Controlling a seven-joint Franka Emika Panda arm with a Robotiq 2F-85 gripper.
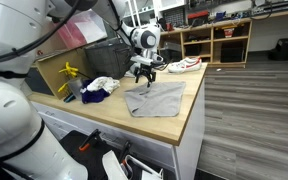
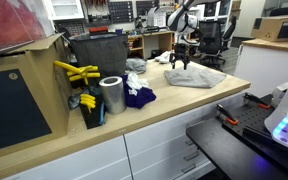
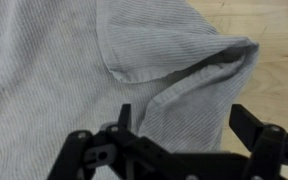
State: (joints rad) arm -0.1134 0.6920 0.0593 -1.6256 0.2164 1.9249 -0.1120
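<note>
Wooden workshop countertop (image 1: 96,110) carries a grey ribbed fabric cloth (image 1: 154,98), lying rumpled directly beneath the spread, empty jaws of the black gripper (image 1: 144,74). Judged light, limp and non-fragile; pinch the raised fold (image 3: 199,70) just ahead of the jaws.

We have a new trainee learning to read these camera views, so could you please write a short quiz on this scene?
1. True or false: the fingers are clamped shut on the grey cloth.
2. In the wrist view, what lies right under the fingers? A) a blue rag B) the grey cloth C) a metal can
3. Fill in: the grey cloth lies on a wooden ___.

Key:
1. False. The fingers stand open and grip nothing.
2. B. One edge of the cloth is folded over there.
3. counter
</note>
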